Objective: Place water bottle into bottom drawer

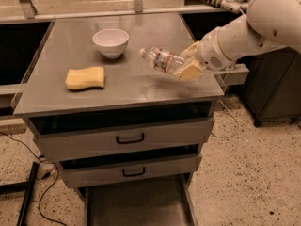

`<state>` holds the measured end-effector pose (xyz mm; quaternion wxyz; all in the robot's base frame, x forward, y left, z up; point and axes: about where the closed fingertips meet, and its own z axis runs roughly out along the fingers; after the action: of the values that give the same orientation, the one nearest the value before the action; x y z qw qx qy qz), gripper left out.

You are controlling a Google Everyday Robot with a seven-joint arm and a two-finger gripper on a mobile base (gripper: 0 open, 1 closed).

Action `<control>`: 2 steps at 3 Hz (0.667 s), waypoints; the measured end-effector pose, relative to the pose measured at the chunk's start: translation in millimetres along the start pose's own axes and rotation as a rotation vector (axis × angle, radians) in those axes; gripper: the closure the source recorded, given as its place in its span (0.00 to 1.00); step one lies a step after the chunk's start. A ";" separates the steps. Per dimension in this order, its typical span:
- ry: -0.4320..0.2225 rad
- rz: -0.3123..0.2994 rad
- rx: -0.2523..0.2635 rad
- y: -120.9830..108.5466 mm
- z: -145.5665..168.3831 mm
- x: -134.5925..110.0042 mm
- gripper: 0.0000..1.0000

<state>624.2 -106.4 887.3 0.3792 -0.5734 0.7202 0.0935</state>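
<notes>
Water bottle (162,60): small, clear, ribbed plastic, with a white cap and a red-and-blue label band. The print is too small to read. It hangs nearly level just above the cabinet top (117,86) near the right edge, cap toward the white bowl (111,42). The gripper (190,64) has its tan fingers clamped on the base end. The bottom drawer (136,206) is pulled out below.

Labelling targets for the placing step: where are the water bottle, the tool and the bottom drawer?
water bottle (161,60): camera view, on its labelled middle.
tool (185,63): camera view, midway between its fingertips, shut on the bottle's base end.
bottom drawer (136,204): camera view, on its bare dark floor.
</notes>
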 end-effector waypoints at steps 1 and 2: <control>-0.008 -0.019 0.032 18.7 -31.4 8.7 1.00; 0.005 -0.036 0.058 45.1 -59.6 27.7 1.00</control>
<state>556.1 -146.6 897.1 0.3956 -0.5752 0.7131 0.0646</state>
